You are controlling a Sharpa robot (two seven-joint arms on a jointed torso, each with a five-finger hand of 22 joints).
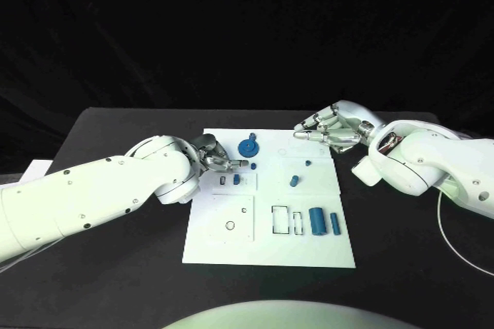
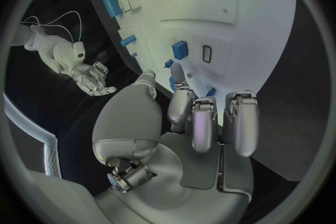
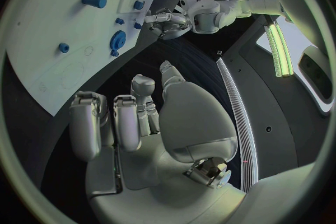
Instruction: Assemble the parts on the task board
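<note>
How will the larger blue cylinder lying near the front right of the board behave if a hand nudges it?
The larger blue cylinder lies on its side on the flat task board, so it would probably roll sideways if nudged. It looks smooth and rigid, so fingertips may slip. A smaller blue cylinder lies close beside it and could get knocked.

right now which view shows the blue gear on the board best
The head view: the blue gear lies unobstructed near the task board's far edge, just beyond the left hand. The right wrist view shows it small and distorted; in the left wrist view I cannot pick it out.
</note>
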